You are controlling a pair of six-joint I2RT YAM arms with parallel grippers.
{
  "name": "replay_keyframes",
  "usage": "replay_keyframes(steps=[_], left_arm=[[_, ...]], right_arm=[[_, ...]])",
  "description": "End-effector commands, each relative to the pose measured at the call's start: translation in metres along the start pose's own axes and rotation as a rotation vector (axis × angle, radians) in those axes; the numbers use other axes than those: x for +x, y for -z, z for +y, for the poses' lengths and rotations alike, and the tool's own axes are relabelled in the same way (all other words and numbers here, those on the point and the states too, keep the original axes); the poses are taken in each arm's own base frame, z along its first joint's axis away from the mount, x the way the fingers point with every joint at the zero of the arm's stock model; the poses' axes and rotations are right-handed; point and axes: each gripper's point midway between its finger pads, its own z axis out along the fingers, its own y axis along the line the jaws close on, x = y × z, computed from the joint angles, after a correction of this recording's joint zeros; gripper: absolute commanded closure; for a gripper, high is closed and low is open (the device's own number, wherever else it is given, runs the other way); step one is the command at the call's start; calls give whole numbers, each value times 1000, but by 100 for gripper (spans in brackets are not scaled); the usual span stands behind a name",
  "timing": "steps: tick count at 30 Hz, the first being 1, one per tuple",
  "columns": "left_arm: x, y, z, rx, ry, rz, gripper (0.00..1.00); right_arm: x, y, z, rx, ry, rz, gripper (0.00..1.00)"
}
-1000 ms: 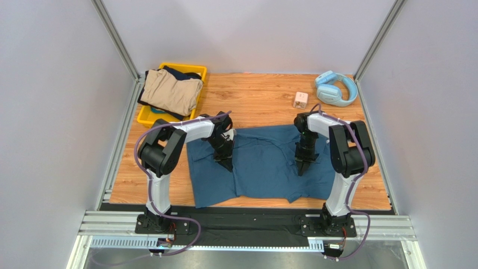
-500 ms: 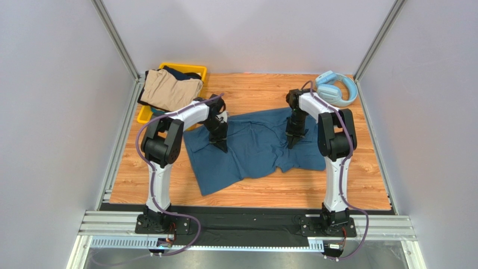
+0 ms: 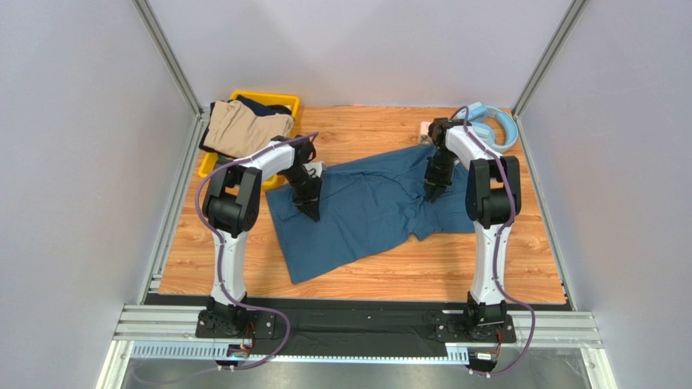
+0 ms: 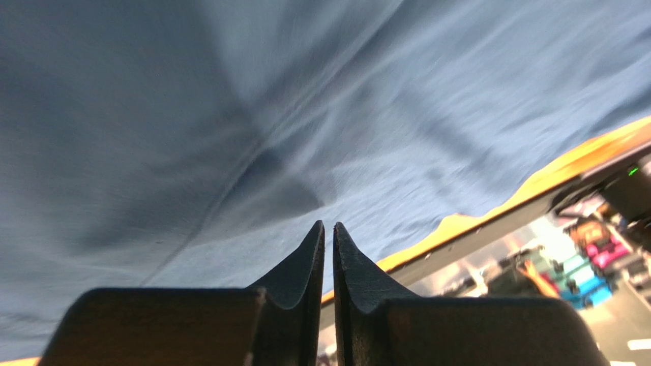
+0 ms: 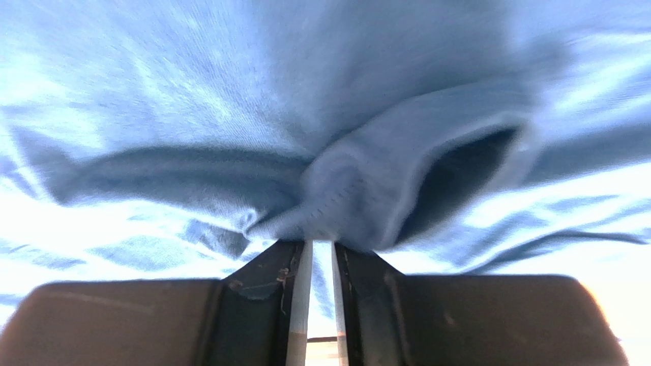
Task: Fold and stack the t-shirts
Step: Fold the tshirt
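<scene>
**Hands.** Right hand (image 5: pixel 319 242): the jaws stand a narrow slit apart. A bunched hem fold of the teal t-shirt (image 5: pixel 367 183) is gathered at their tips and appears pinched there. Left hand (image 4: pixel 327 227): the jaws are almost together, with only a thin slit between them. A crease of the shirt runs down to the tips, but whether any cloth is caught cannot be told.

**Views.** Only the wrist cameras show the jaws; from overhead both hands simply point down onto the cloth. The left wrist view also shows the front edge of the wooden desk (image 4: pixel 535 183) at 4 o'clock, past the cloth edge. The overhead view alone shows the layout:
- The shirt lies crooked on the desk (image 3: pixel 520 267), with the left hand near its 9 o'clock edge and the right hand near its 2 o'clock edge.
- The bin sits at the 10 o'clock corner, with a tan t-shirt (image 3: pixel 244 131) draped over a dark navy one (image 3: pixel 264 105).
- Light-blue headphones (image 3: pixel 497 123) lie at the 1 o'clock corner, behind the right arm.

**Change.** Compared with a second ago, both hands stand further toward 12 o'clock and the shirt has travelled with them. Its near hem is now well off the 6 o'clock edge. A small pale block (image 3: pixel 423 128) is now partly hidden by the right arm.
</scene>
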Motion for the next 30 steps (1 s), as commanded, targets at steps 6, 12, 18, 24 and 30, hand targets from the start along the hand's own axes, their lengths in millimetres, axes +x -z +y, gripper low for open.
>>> replay_keyframes(steps=[6,12,18,24,30], left_arm=[[37,25,-13,62,-84,-69,85],[55,32,-25,140,-67,-150,85],[72,34,-27,175,-81,-193,85],[80,26,-24,185,-89,-175,85],[87,24,-22,187,-88,-170,85]], right_arm=[[-28,112,-35,-5,-37,-353,75],[20,75,-128,-37,-345,-267,71],[61,48,-151,-30,-366,-185,68],[65,23,-146,-65,-395,-134,58],[64,11,-152,-30,-404,-134,58]])
